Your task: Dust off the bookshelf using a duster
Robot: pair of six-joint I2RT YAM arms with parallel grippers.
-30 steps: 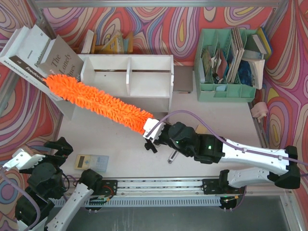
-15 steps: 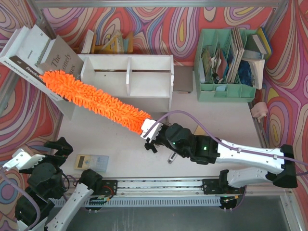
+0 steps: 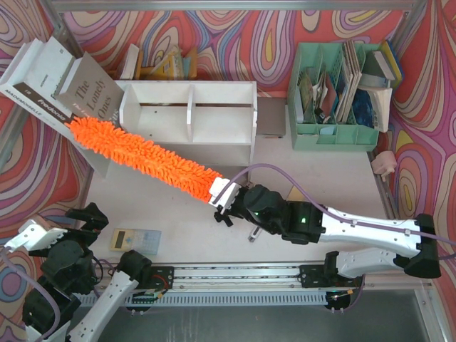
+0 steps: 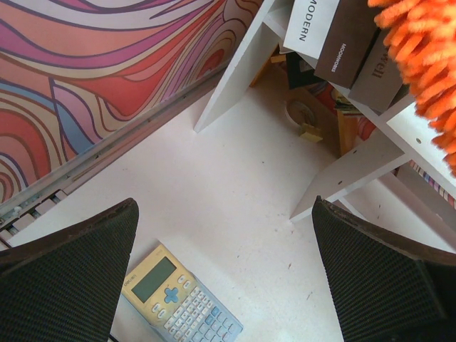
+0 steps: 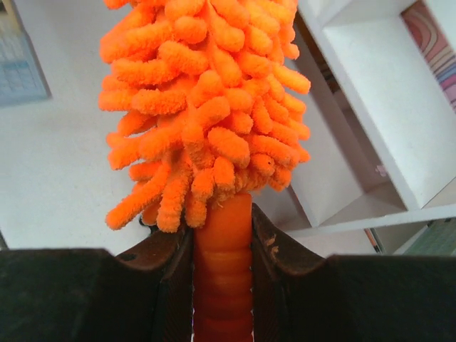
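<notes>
the right gripper (image 3: 222, 194) is clamped on the thin orange plastic handle of the long, fluffy bright-orange microfiber duster (image 3: 142, 153). the right wrist view shows the ribbed handle pinched tight between both fingers (image 5: 167, 285) just below the fluff, a hold that leaves the whole head free to sweep. the arm is stretched high and leftward above the table, so the duster lies diagonally past the front of the white wooden two-tier bookshelf (image 3: 221, 135). its far tip reaches the left end, where grey and white books (image 3: 89, 92) lean on a slanted white board. the fluff looks to be brushing that board's edge, though from above i cannot tell how firmly it presses. the left gripper (image 4: 224, 263) hangs near its base with fingers spread wide and nothing between them, above a pale yellow calculator (image 4: 178, 303) and out of the sweep's path. i would judge the dusting to be mid-stroke at the left side.
</notes>
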